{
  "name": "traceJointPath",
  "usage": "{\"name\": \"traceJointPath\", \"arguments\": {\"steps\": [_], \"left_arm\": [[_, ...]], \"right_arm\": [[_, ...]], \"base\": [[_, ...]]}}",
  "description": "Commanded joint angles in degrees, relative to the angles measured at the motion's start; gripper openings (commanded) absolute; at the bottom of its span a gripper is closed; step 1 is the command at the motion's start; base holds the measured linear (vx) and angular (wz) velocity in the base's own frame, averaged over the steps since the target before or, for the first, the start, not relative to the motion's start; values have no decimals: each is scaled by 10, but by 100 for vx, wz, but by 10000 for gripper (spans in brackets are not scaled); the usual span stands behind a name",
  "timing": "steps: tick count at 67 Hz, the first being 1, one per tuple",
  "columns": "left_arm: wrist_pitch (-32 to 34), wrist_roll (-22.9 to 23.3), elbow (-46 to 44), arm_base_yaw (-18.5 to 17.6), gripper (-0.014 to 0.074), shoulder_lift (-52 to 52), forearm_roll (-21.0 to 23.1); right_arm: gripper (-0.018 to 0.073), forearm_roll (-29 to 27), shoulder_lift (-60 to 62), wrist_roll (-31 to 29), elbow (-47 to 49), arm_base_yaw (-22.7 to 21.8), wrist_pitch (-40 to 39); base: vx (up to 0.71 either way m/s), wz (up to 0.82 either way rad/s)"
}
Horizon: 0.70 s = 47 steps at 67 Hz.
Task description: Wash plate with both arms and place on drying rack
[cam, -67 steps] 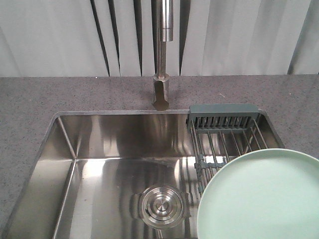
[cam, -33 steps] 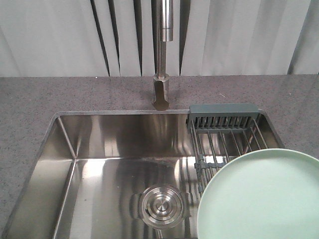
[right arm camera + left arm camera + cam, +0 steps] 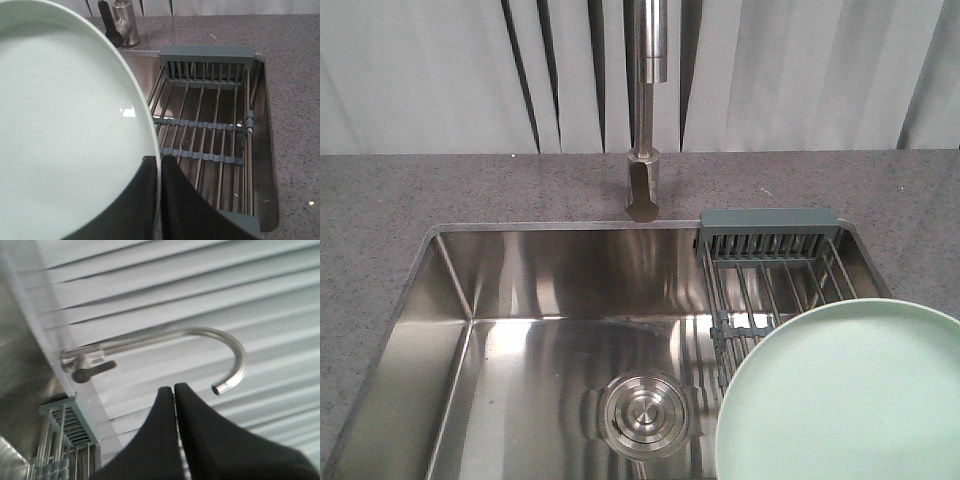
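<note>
Right gripper [image 3: 159, 162] is clamping the plate [image 3: 65, 125] at the sink's [image 3: 520, 270] right edge; left gripper [image 3: 174, 390] is hovering closed, empty; rinsing under the faucet [image 3: 150, 338] seems next.

Grey counter [image 3: 420, 190] carries sink [image 3: 540, 270], faucet [image 3: 642, 185], drying rack [image 3: 770, 250]

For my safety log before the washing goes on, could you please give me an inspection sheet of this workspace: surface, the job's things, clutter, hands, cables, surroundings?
Surface: grey speckled counter around a steel sink; round drain in its floor.
Job's things: mint-green plate held by its rim; drying rack lies across the sink's right side.
Clutter: nothing seen.
Hands: left hand shut, empty, pointing near the faucet spout; right hand shut on the plate's rim.
Cables: nothing seen.
Surroundings: pale vertical blinds behind the counter.
</note>
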<state>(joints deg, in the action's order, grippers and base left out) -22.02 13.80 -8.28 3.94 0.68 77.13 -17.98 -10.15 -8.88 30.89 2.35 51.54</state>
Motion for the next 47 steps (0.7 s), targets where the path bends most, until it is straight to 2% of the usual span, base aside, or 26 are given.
{"name": "traceJointPath", "arguments": {"steps": [1, 8, 18, 27, 38, 47], "left_arm": [[-36, -124, -71, -3, -7, 7, 50], [-60, -190, -124, -3, -7, -2, 54], [-128, -229, -165, -3, -7, -66, 50], [-187, -326, -210, -3, -7, -152, 46], [-200, -455, -270, -3, -7, -255, 46], [-217, -536, -312, -3, -7, -346, 46]], "right_arm": [[-1, -7, -6, -1, 14, -3, -41], [-1, -7, -6, -1, 14, -3, -41], [-1, -7, -6, -1, 14, -3, -41], [-1, -7, -6, -1, 14, -3, -41], [-1, -7, -6, -1, 14, -3, -41], [-1, -7, -6, -1, 14, -3, -41]], "base": [[0, 0], [0, 0], [0, 0], [0, 0], [0, 0], [0, 0]]}}
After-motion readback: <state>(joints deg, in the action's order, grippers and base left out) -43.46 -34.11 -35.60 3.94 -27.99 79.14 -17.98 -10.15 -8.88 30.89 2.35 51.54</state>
